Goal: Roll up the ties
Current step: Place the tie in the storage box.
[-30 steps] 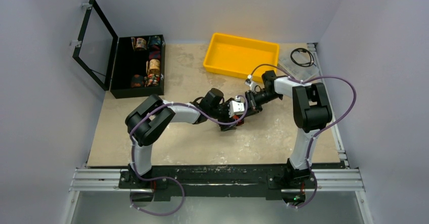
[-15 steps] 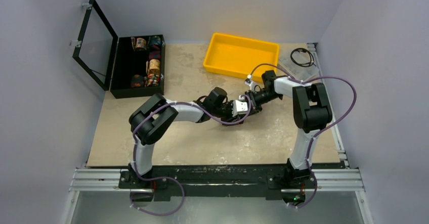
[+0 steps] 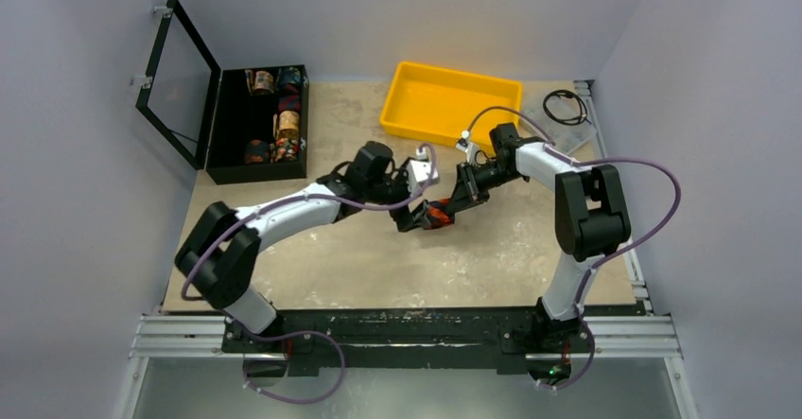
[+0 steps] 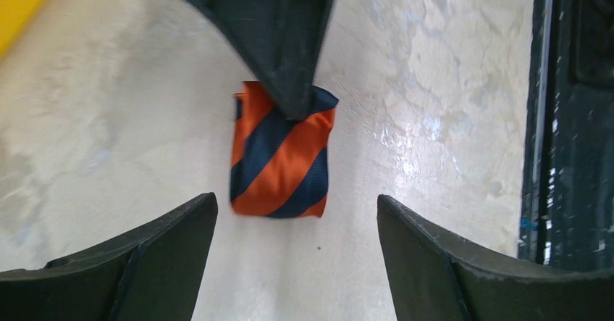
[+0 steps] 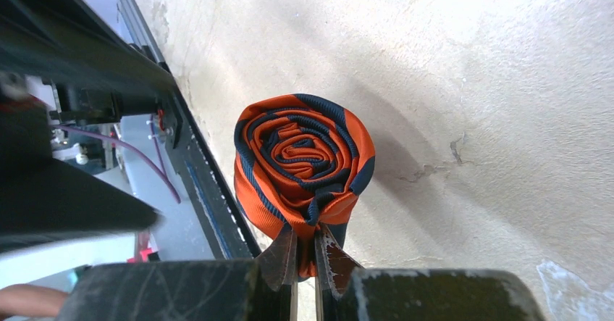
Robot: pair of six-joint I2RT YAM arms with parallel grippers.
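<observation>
box [image 3: 234, 121] w/ rolls [image 3: 287, 126], tie [image 5: 300, 158] in R claw [image 5: 304, 259]

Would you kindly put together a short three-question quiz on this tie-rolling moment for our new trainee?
1. True or false: the left gripper is shut on the rolled tie.
2. The lid of the black case is: A) open, B) shut, C) lying flat on the tabletop.
3. Fill in: the roll's edge is pinched by the ____ gripper.

Key:
1. False; its fingers stand apart, not touching the roll.
2. A.
3. Right; the right gripper is shut on it.
</observation>
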